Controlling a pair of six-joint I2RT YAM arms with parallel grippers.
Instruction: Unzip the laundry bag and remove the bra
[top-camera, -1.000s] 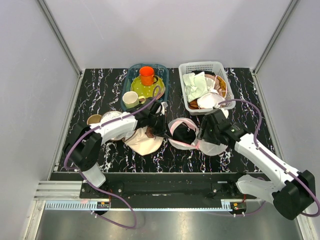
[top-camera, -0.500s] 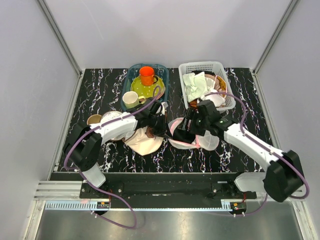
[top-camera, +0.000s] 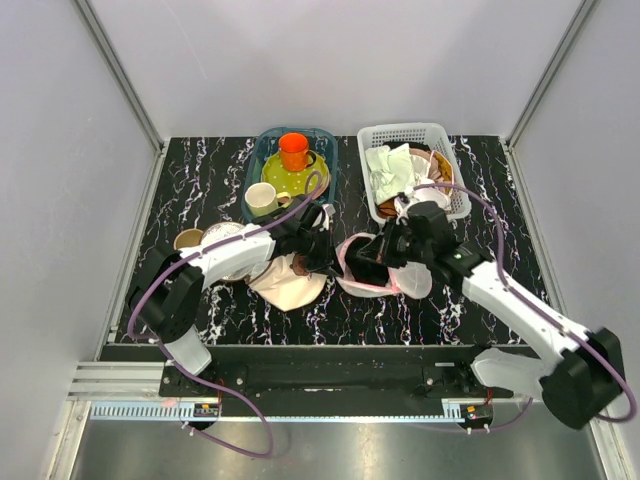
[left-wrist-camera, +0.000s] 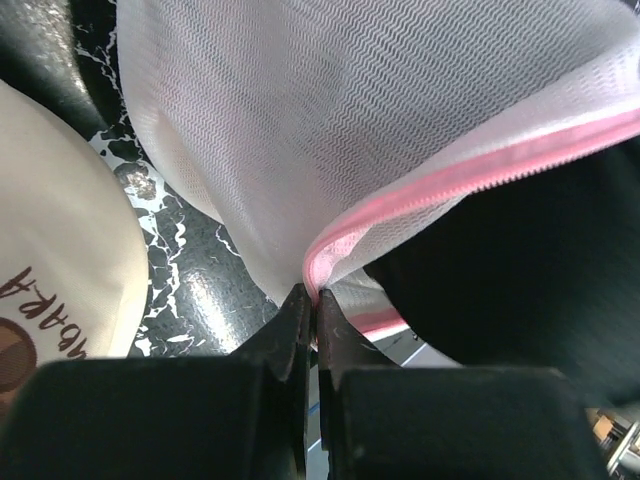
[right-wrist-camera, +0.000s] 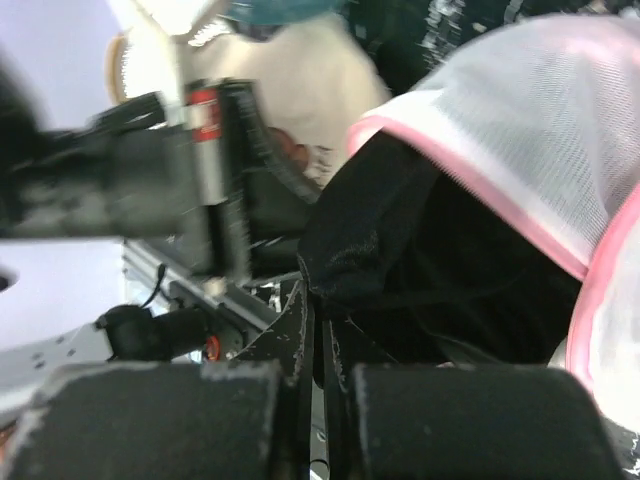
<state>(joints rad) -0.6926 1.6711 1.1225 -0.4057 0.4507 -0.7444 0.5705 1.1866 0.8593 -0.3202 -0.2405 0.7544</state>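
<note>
Right gripper (right-wrist-camera: 318, 305) brought leftward to frame centre, clamped on black fabric, judged bra (right-wrist-camera: 400, 240), inside laundry bag (top-camera: 412, 282). Left gripper (left-wrist-camera: 312, 305) pinched shut on pink rim. Bag unzipped; bra extraction left.

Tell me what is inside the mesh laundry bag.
A black garment fills the unzipped laundry bag; the right gripper pinches its edge while the left gripper pinches the bag's pink rim. Its shape, and anything under it, is hidden by folds and mesh.
</note>
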